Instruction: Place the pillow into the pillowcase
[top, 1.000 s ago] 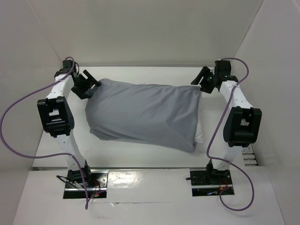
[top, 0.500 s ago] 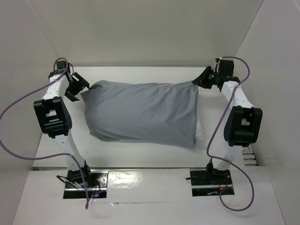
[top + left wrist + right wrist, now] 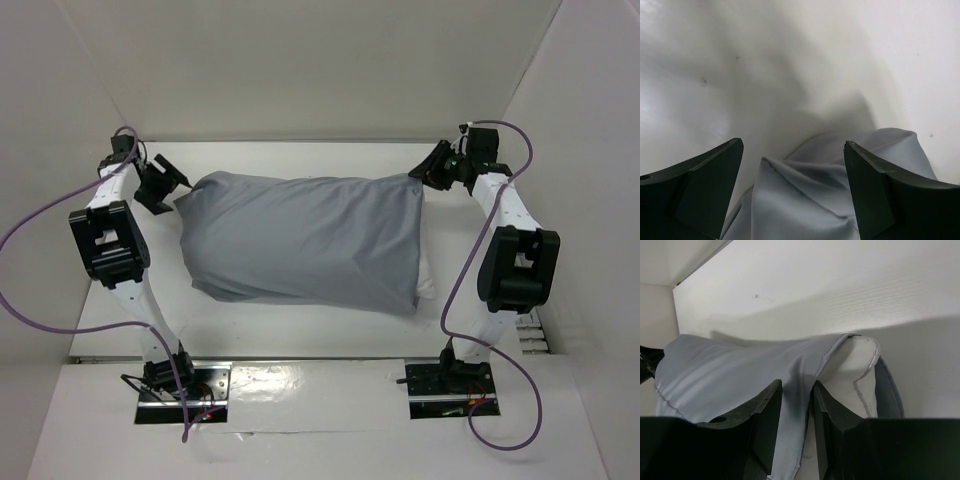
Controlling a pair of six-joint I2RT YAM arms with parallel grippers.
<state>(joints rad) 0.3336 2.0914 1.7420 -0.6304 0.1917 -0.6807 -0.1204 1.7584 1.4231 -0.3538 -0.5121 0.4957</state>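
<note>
Inside grey pillowcase (image 3: 300,240), pillow (image 3: 428,280) mostly hidden, right edge showing

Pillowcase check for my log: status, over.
Left gripper open at closed end. Right gripper narrow around pillowcase hem, grip unclear. Pillow mostly in, white edge showing. Nothing obstructing.

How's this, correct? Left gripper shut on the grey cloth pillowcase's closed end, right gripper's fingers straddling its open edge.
No: the left gripper is open, jaws apart, not shut on the grey cloth pillowcase; the left wrist view shows it. The rest stands.
</note>
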